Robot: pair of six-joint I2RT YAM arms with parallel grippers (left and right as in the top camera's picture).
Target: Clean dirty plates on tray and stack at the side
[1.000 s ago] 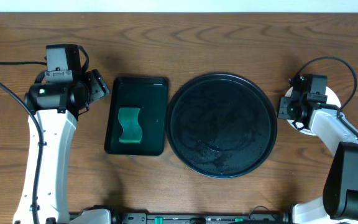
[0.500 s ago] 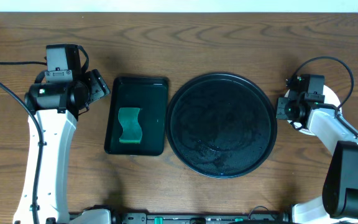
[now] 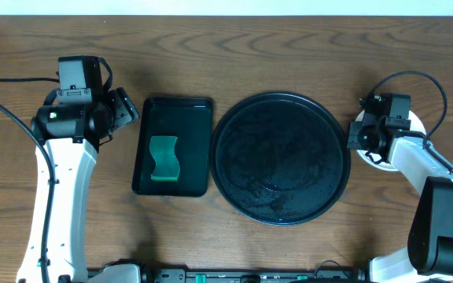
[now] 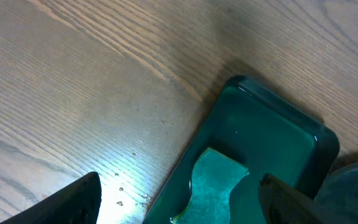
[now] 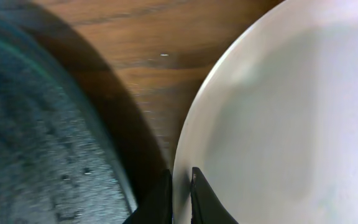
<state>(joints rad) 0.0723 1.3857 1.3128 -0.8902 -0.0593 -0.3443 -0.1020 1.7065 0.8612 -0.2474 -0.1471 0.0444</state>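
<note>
1. Round black tray (image 3: 281, 101): mid-table, glossy, raised rim.
2. Rectangular tray (image 3: 171, 104): just left of the round black tray.
3. White plate (image 5: 278, 112): on the wood just right of the round black tray, a strip of table between them.
4. Right claw (image 5: 179, 186): at the plate's edge nearest the round black tray, fingers nearly together, pinching the rim.
5. Left claw (image 4: 179, 180): well left of the round black tray, fingers spread wide, gripping nothing.
6. Green sponge (image 3: 163, 157): in the rectangular tray.

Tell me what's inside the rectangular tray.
A green sponge lies in the tray, left of centre. The rest of its floor shows bare; the floor under the sponge is covered.
</note>
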